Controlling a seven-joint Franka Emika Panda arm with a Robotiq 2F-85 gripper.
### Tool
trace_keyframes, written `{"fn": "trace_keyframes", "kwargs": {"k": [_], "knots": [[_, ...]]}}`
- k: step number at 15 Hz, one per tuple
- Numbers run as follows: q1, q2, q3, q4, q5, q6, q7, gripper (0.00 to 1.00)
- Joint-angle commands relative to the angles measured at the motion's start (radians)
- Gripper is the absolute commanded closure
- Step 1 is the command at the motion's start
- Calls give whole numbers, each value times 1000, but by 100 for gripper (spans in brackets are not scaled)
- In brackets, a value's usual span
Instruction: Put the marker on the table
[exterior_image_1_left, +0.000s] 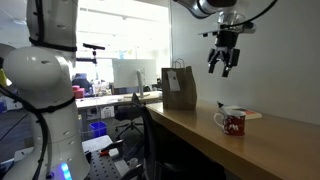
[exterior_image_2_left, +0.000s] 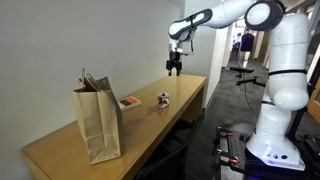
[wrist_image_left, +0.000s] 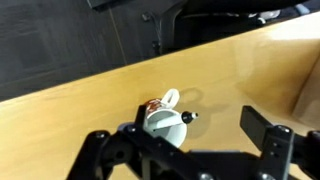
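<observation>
The whitish marker (wrist_image_left: 183, 118) stands slanted inside the red-and-white mug (wrist_image_left: 165, 124), its dark tip poking over the rim. The mug stands upright on the brown wooden table (wrist_image_left: 90, 95) and shows in both exterior views (exterior_image_1_left: 231, 122) (exterior_image_2_left: 163, 99); the marker's tip can be seen there. My gripper (exterior_image_1_left: 224, 68) (exterior_image_2_left: 174, 70) hangs well above the mug, pointing down. In the wrist view its two fingers (wrist_image_left: 200, 125) are spread apart on either side of the mug, with nothing between them. The gripper is open and empty.
A brown paper bag (exterior_image_2_left: 98, 120) (exterior_image_1_left: 180, 88) stands on the table (exterior_image_2_left: 60, 150) away from the mug. A small flat red-and-white item (exterior_image_2_left: 129, 102) lies by the wall near the mug. A wall runs along the table's far side. A chair and office desks are beyond the table's front edge.
</observation>
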Motion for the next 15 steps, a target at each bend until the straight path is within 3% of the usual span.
{"fn": "trace_keyframes", "kwargs": {"k": [1, 7, 15], "knots": [[-33, 178, 46, 231, 41, -120, 113, 0], [-23, 262, 74, 333, 46, -104, 383, 0], [-55, 344, 80, 297, 64, -19, 377, 0]]}}
